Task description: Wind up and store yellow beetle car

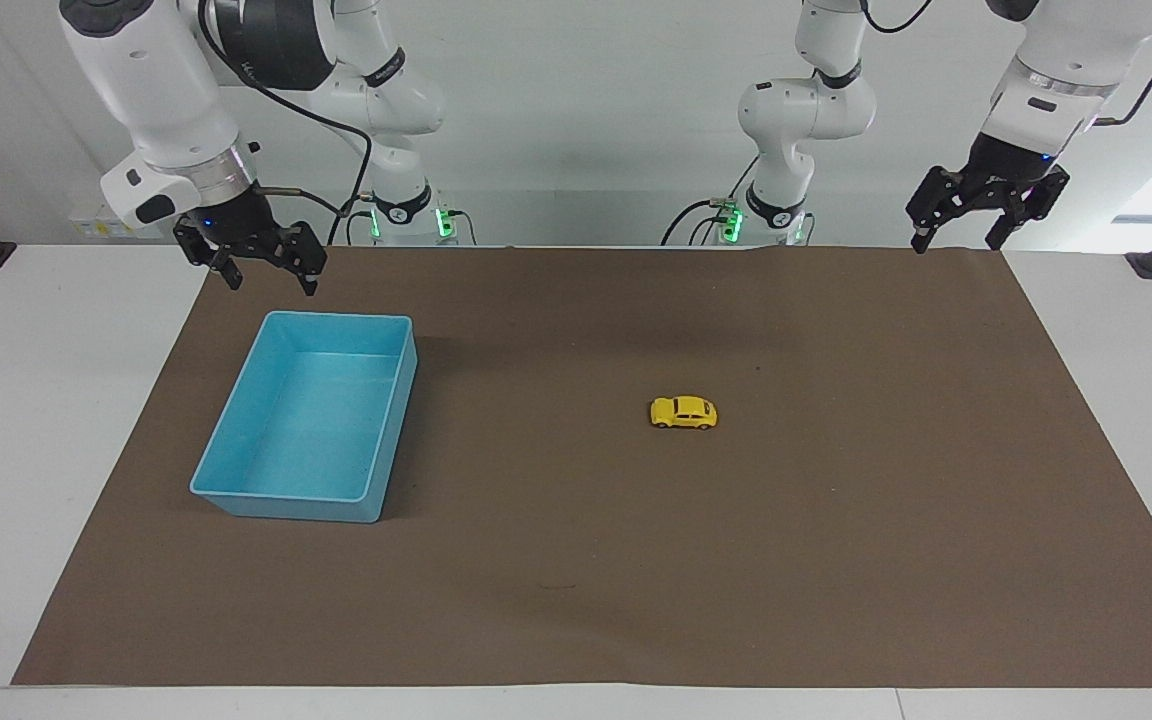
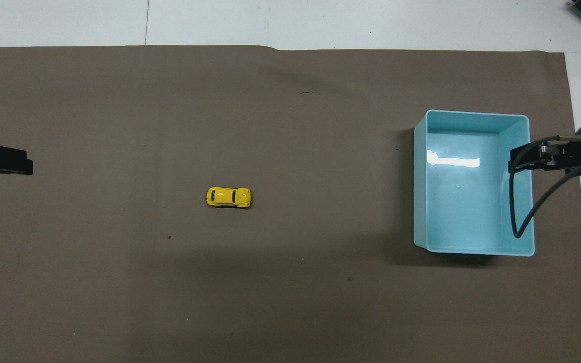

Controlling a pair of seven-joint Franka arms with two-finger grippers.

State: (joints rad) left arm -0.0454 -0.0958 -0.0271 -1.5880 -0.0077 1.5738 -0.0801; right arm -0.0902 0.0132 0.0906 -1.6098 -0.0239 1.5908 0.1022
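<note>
the yellow beetle car [image 1: 683, 412] sits on its wheels on the brown paper mat [image 1: 576, 560] that covers the counter [image 1: 26, 420], well apart from both grippers. the left gripper [image 1: 956, 238] hangs in the air over the middle of the mat's edge at its own end, jaws apart and holding nothing. the right gripper [image 1: 271, 278] hangs over the mat just beside the blue tray [image 1: 236, 420], also spread and holding nothing. the car lies between the two, closer to the left gripper's end.
</note>
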